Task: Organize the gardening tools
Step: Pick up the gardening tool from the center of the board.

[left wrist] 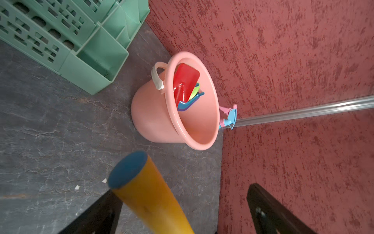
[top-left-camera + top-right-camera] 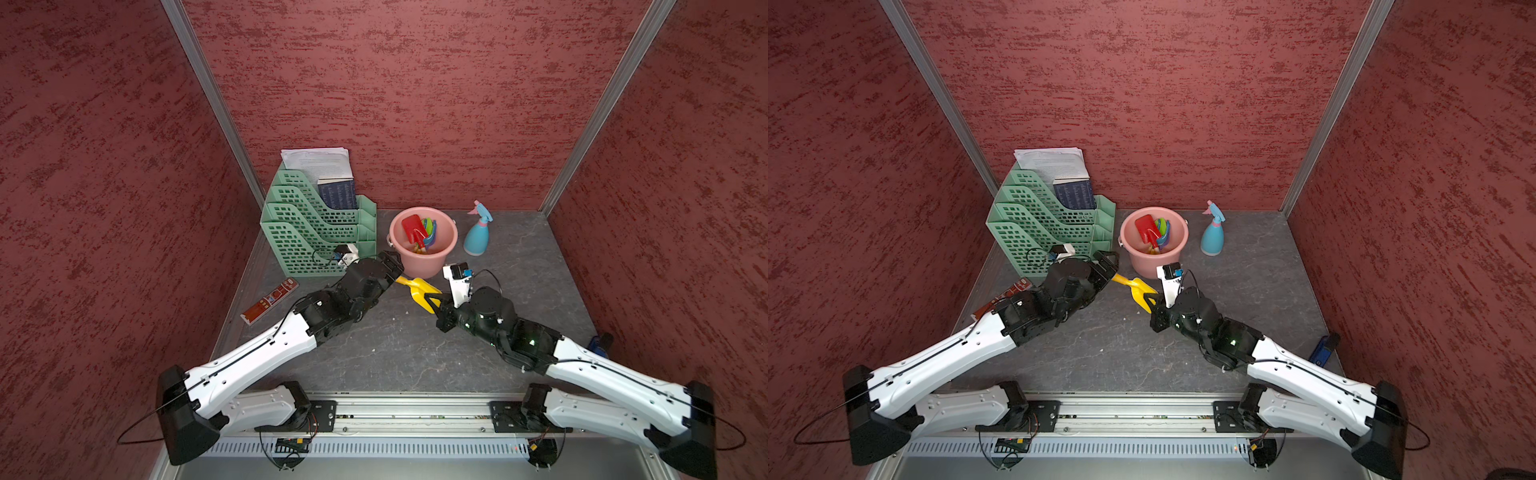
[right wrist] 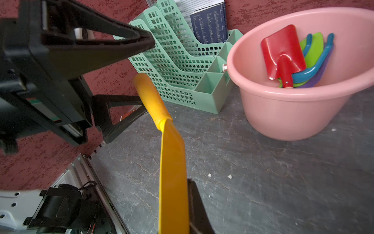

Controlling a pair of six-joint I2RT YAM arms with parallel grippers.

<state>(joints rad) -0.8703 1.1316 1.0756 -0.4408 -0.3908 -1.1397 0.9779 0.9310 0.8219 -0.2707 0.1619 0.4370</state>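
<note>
Risk first. The right gripper [image 2: 432,302], right of centre in a top view, is clenched on the blade of the yellow scoop [image 2: 419,291] and nothing else. That is thin, slick plastic pinched far from the handle, so a fast swing could likely make the scoop pivot or slip out. The handle sits between the spread fingers of the left gripper [image 2: 395,268], just left of the scoop, which is released. Can't tell if the handle touches a finger. A sideways pull by the right arm could catch that finger and twist the scoop loose.

The scoop looks lifted off the worktop [image 2: 395,353]. A drop would land it beside the pink bucket [image 2: 415,266], not in it.

Higher in frame, the bucket holds the red spade [image 2: 411,228] with green, blue and purple tools [image 2: 430,235] stacked behind it. A low entry could clip the rim with the long handle and shove or tip the bucket. The spray bottle [image 2: 478,235] stands upright right of the bucket, apart from it. A wide swing could knock it over.

Pose: both arms reach from the lower corners of the frame toward centre, forearms low and angled inward. The grippers face each other across the scoop, just below the bucket in frame.
</note>
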